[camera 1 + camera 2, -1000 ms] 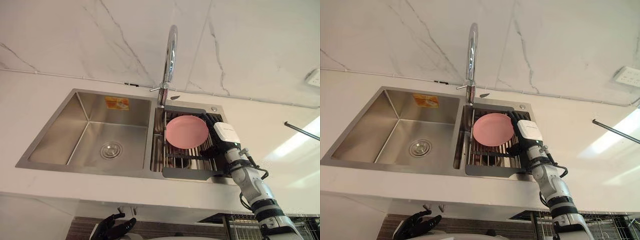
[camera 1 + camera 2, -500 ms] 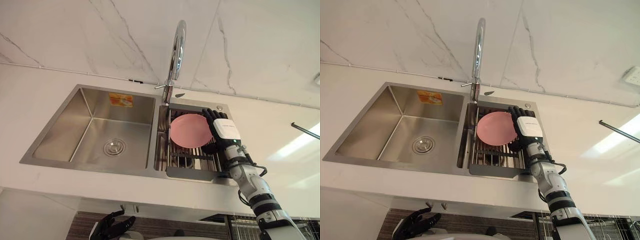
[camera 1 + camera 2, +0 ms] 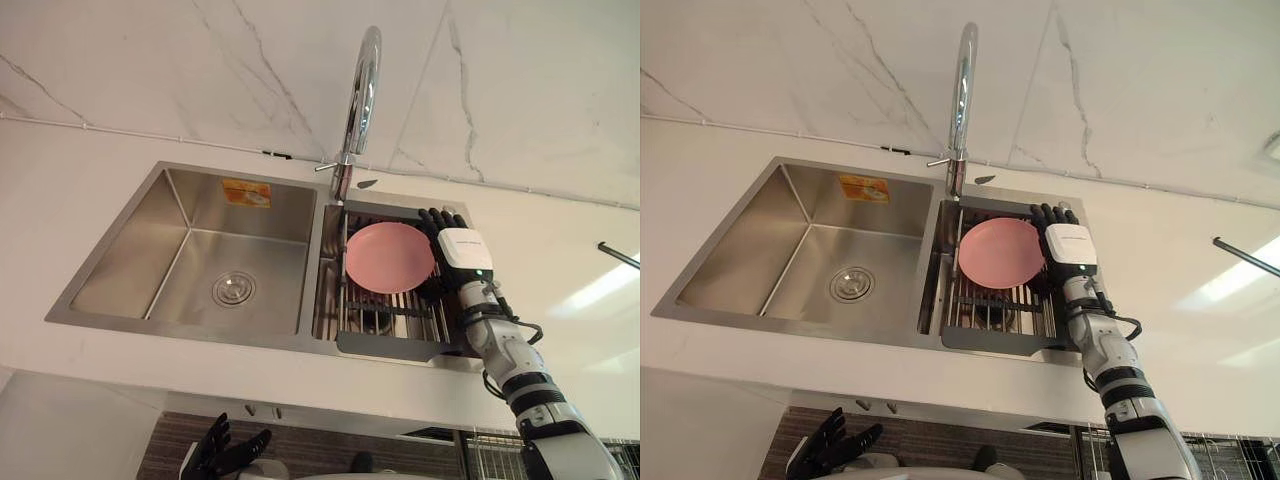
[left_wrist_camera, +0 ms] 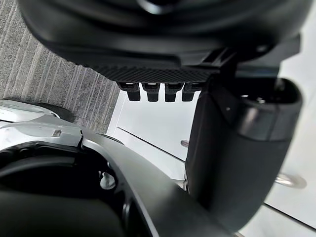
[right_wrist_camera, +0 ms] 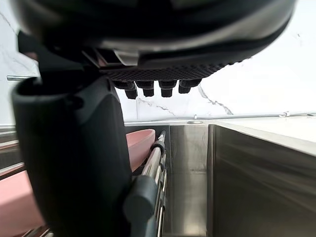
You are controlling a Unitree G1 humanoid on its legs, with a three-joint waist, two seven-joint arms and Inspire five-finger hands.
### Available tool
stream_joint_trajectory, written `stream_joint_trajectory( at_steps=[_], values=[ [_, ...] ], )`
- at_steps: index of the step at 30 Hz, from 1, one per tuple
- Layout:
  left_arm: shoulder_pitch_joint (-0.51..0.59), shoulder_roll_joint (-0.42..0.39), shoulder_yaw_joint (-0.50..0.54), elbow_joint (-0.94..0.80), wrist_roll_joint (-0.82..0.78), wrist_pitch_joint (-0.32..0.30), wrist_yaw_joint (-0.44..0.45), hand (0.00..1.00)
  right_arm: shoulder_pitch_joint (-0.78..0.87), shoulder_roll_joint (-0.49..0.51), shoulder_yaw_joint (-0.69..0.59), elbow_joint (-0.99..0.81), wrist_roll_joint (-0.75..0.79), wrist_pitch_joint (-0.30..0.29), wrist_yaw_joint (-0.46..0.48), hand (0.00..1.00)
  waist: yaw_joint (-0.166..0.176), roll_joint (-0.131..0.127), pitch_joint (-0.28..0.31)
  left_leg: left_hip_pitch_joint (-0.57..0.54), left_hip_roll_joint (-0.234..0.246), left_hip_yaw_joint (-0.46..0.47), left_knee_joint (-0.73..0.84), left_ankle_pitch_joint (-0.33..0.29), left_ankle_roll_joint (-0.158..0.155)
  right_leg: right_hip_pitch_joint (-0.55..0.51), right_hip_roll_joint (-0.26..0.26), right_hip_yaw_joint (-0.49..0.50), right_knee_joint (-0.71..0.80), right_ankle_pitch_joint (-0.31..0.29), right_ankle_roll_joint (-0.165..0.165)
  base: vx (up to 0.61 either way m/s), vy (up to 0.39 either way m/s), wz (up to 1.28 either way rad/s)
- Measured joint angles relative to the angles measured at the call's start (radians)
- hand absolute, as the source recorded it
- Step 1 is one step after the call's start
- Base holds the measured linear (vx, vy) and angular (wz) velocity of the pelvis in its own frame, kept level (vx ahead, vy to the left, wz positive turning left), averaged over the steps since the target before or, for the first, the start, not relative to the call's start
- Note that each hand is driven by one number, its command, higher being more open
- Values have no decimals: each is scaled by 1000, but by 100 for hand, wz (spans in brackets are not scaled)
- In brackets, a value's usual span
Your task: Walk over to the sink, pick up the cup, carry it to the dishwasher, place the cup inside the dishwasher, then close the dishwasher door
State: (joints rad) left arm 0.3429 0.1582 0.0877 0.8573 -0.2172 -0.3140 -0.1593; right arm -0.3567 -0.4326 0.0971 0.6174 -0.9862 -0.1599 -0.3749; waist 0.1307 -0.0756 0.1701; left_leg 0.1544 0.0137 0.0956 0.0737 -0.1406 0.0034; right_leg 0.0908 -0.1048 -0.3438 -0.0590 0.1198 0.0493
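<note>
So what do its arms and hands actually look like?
The right arm is silver-grey and jointed, with black bands. The right hand is dark, with a white box on its back. The left hand is dark too, with slim fingers.

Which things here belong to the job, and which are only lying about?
Job: pink round dish on dark wire rack in stainless steel double sink; right hand beside dish, fingers straight.
Lying about: curved chrome tap; orange sticker; round metal drain; left hand, idle under the counter.
</note>
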Motion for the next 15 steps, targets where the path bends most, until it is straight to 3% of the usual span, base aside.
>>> stream_joint_trajectory(
  at_steps=[15],
  values=[
    [-7, 2, -7, -4, -23, -6, -6, 100, -42, -51, 26, 9, 1, -71, -18, 100, -4, 1, 25, -27, 0, -4, 1, 8, -1, -24, 0, -3, -1, 4, 1, 0, 0, 0]
  ],
)
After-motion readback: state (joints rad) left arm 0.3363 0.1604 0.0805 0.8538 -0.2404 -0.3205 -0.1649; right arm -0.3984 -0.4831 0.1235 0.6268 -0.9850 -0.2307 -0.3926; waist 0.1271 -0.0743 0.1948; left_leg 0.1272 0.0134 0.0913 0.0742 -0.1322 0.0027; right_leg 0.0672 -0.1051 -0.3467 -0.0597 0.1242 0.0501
